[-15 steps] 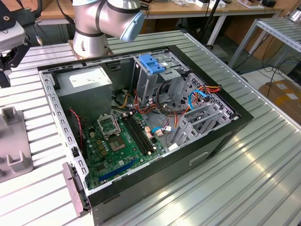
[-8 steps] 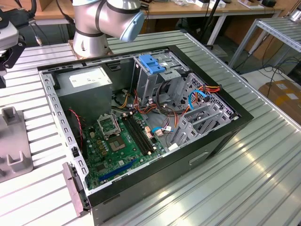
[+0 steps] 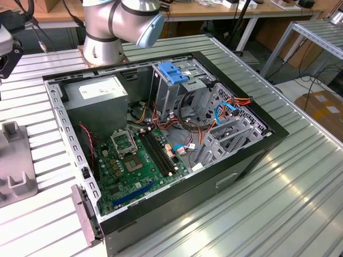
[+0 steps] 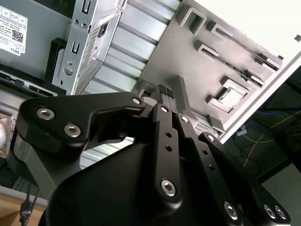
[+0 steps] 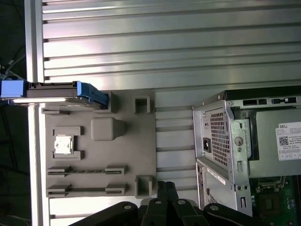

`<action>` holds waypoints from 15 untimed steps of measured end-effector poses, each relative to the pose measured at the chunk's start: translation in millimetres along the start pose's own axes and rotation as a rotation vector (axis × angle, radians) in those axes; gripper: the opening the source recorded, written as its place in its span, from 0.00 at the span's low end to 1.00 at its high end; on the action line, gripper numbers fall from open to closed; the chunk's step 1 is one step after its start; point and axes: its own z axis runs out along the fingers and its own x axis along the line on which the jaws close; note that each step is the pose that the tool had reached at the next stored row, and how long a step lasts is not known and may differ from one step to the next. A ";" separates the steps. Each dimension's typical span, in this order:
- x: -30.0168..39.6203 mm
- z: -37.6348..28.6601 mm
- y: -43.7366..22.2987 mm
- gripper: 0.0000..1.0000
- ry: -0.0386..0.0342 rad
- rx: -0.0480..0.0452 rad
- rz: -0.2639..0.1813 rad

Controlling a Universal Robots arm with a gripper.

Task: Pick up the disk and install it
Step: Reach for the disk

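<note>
First wrist view: disk [image 5: 51,93] (blue-railed) at edge of grey fixture [image 5: 101,141].

It looks like a robotics lab or workshop. A ribbed aluminium worktable [image 3: 278,209] carries an opened desktop computer case [image 3: 236,174], with a robot arm's base [image 3: 102,37] bolted just behind it. Beyond are wooden benches [image 3: 214,9], loose cables [image 3: 320,80] and a cardboard box [image 3: 324,110] on the floor.
</note>
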 end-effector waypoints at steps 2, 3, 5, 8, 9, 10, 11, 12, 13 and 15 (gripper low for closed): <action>2.1 0.0 -0.2 0.10 0.0000 0.0000 0.000; 2.7 0.0 -0.2 0.10 0.0000 0.0000 0.000; 4.2 0.0 -0.3 0.10 0.0000 0.0000 0.000; 6.2 -0.1 -0.5 0.10 0.0001 0.0000 0.000; 7.4 -0.1 -0.6 0.10 0.0001 0.0000 0.000; 8.1 -0.1 -0.6 0.10 0.0000 0.0000 0.000; 9.0 -0.1 -0.7 0.10 0.0000 0.0000 0.000; 10.1 -0.2 -0.8 0.10 0.0000 0.0000 0.000; 11.0 -0.1 -0.8 0.10 0.0000 0.0000 0.000; 12.1 -0.1 -0.9 0.10 -0.0001 -0.0001 0.000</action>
